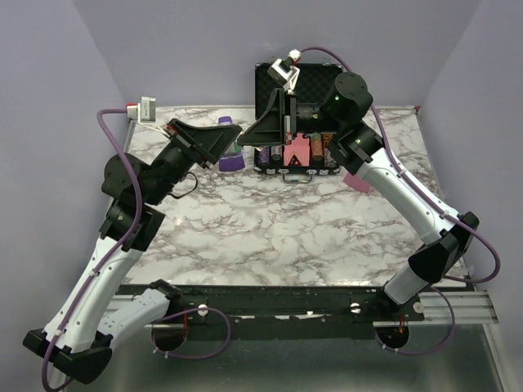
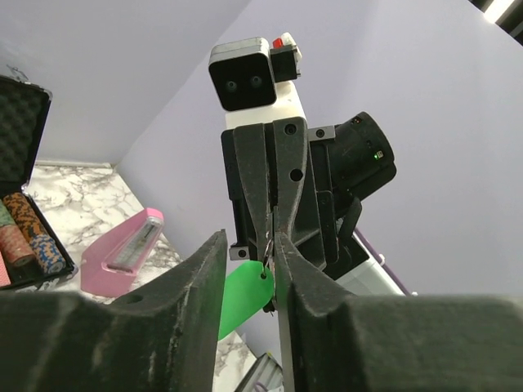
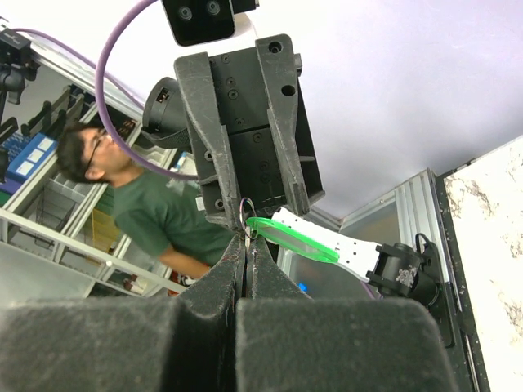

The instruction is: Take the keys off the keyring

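Observation:
Both grippers meet in the air above the table's far middle. My right gripper [image 3: 248, 241] is shut on the thin metal ring [image 3: 245, 206] of the keyring. Its green tag [image 3: 294, 239] hangs free beside the fingertips. A thin silver sliver sits between the pads; I cannot tell whether it is a key. My left gripper [image 2: 250, 238] is open, its fingers on either side of the green tag [image 2: 245, 298] and the right gripper's tips [image 2: 270, 233]. In the top view the left gripper [image 1: 231, 135] and right gripper [image 1: 247, 139] hide the keyring.
An open black poker-chip case [image 1: 298, 82] stands at the back middle, just behind the grippers. A purple object [image 1: 231, 161] lies below them on the marble table [image 1: 270, 229]. A pink object [image 1: 359, 181] lies right of the case. A person [image 3: 147, 204] stands beyond the table.

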{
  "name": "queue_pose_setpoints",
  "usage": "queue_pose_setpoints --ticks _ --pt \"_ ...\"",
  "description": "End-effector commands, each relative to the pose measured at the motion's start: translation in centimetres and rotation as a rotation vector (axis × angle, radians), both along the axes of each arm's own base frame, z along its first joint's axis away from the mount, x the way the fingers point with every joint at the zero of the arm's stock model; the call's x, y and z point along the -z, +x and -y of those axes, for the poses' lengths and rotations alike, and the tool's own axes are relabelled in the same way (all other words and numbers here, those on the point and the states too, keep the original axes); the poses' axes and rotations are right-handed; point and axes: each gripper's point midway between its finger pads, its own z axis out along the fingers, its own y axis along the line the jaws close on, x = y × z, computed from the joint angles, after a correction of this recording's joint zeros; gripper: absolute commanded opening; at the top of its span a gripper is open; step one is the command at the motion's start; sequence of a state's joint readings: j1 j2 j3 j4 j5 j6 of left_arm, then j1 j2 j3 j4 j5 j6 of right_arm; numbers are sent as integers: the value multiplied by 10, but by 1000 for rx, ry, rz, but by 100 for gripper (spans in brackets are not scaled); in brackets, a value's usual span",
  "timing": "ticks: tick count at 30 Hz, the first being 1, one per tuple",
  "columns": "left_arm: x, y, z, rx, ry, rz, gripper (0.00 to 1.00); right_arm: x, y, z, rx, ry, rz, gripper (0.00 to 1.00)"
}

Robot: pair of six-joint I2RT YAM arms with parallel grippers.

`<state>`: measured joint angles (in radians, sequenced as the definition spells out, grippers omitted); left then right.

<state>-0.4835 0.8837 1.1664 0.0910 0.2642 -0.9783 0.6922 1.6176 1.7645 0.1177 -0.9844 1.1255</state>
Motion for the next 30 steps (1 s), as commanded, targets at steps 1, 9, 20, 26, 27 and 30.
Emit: queue_pose_setpoints --ticks 1,9,20,26,27,30 --pt "-2 -5 0 20 -13 21 34 -9 0 -2 1 18 10 1" --pt "-1 -5 1 26 -13 18 7 -8 -1 -1 -2 15 7 1" --pt "13 -16 12 100 102 3 0 -6 -4 0 -20 9 6 1" --pt "24 -20 19 153 185 -10 0 -3 -6 0 -36 2 4 1" --pt "24 -21 20 162 197 -4 0 -4 -7 0 -39 2 6 1" --pt "26 -22 25 194 230 -9 0 -3 -8 1 -48 0 9 1"
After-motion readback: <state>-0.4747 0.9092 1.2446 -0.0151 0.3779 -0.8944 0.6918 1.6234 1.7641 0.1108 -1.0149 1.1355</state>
